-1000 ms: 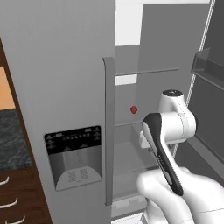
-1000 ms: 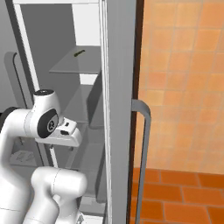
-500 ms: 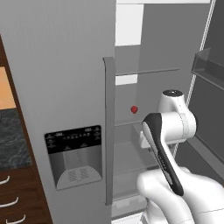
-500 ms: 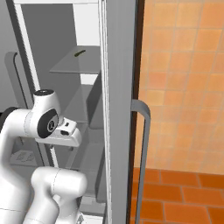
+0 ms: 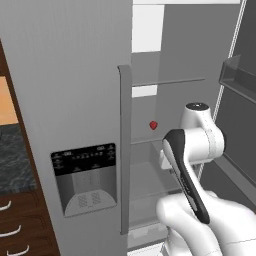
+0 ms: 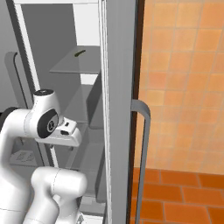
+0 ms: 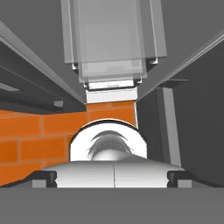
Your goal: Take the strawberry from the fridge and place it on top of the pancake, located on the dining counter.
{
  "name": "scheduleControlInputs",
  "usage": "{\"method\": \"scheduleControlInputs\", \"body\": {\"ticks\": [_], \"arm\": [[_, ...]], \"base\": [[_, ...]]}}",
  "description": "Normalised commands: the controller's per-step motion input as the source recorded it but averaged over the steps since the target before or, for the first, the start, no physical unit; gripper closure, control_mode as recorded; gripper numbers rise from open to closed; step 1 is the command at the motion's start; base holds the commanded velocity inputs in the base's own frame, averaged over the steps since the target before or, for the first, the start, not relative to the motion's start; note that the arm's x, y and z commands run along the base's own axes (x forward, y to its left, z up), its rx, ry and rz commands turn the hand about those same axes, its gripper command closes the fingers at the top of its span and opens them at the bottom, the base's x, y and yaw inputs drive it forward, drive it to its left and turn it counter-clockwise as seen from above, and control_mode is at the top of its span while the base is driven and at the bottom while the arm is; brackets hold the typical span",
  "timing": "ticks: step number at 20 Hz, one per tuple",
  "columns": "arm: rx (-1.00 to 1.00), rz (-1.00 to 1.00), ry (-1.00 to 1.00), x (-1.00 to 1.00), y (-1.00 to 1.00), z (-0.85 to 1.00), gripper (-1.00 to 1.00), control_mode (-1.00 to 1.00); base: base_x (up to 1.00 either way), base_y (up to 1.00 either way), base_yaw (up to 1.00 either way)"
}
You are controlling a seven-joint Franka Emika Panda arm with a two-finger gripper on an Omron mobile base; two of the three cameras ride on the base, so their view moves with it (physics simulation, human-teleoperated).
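Dark fingertips (image 7: 46, 176) sit at the lower edge of the hand view, one near 8 o'clock and one near 4 o'clock, spread wide apart with nothing between them. The gripper (image 7: 113, 175) is therefore empty. Its camera looks down along the robot's own body toward the orange tiled floor (image 7: 26, 140), with the stacked glass shelves (image 7: 113, 39) of the fridge interior running toward 12 o'clock.

In the left base view the white arm (image 5: 192, 150) stands folded in front of the open compartment, its hand not yet reaching toward any shelf. The strawberry (image 5: 153, 125) rests on a middle shelf of the fridge (image 5: 75, 75), at roughly 10 o'clock from the arm's upper joint and well apart from it. The door carrying the black dispenser panel (image 5: 85, 177) is closed at 9 o'clock; the other door stands swung open at 3 o'clock, with its handle (image 6: 142, 148) seen edge-on in the right base view.

Task status, as judged from these views:
- Done: fridge open, base parked before it, fingers ready.
- Remaining: raise and turn the hand toward the fruit, grasp it, withdraw, travel to the dining counter, and set the fruit on the pancake.

Progress is at an early stage.
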Motion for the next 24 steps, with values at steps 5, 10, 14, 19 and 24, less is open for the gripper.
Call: {"method": "scheduleControlInputs", "body": {"ticks": [5, 10, 14, 19, 24], "arm": [[0.0, 0.0, -0.37, 0.17, 0.0, 0.0, -1.0, -1.0], [0.01, 0.0, -0.31, 0.35, 0.0, 0.05, -1.0, -1.0], [0.15, -0.01, 0.0, 0.74, -0.04, 0.09, -1.0, -1.0], [0.03, 0.0, -0.02, 0.46, -0.21, 0.0, -1.0, -1.0], [0.0, 0.0, -0.02, 0.71, -0.24, 0.0, -1.0, -1.0]], "base": [[0.0, 0.0, 0.0], [0.0, 0.0, 0.0], [0.0, 0.0, 0.0], [0.0, 0.0, 0.0], [0.0, 0.0, 0.0]]}}
